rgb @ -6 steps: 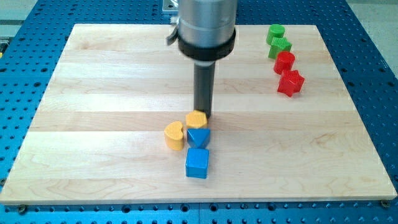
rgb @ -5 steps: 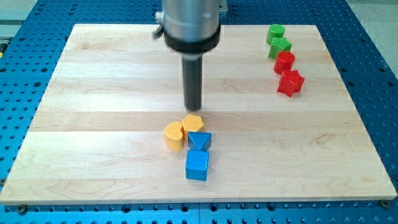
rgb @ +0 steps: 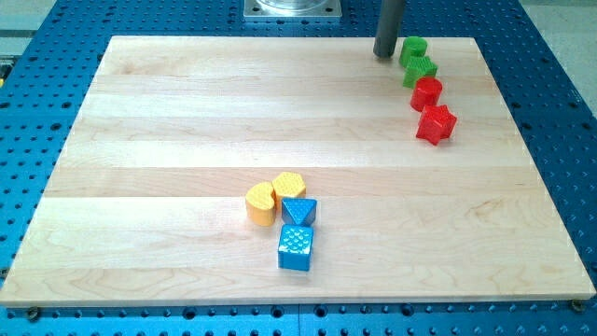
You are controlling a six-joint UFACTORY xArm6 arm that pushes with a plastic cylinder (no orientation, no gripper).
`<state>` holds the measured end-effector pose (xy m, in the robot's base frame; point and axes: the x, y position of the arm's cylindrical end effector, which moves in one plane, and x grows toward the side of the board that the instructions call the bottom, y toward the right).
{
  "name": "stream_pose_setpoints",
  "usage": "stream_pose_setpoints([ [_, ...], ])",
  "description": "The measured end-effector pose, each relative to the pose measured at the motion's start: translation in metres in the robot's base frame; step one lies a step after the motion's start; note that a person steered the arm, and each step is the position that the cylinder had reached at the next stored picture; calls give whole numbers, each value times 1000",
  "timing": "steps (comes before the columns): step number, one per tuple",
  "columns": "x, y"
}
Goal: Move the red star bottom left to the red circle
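Tip (rgb: 383, 55) near top edge, just left of green circle (rgb: 413, 49); no fingers visible

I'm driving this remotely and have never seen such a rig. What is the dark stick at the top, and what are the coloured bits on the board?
One camera looks down on a wooden board. The dark stick is the arm's rod; nothing is held, it only pushes. My tip sits at the view's top, just left of the green round block. Below run a second green block, the red circle and the red star. Near the middle bottom cluster two yellow blocks, a blue triangle and a blue cube.
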<state>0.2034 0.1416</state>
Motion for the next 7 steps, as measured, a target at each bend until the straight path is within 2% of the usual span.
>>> stream_pose_setpoints([
  [1,-12,59],
  [2,2,48],
  [4,95,14],
  [6,85,24],
  [7,135,36],
])
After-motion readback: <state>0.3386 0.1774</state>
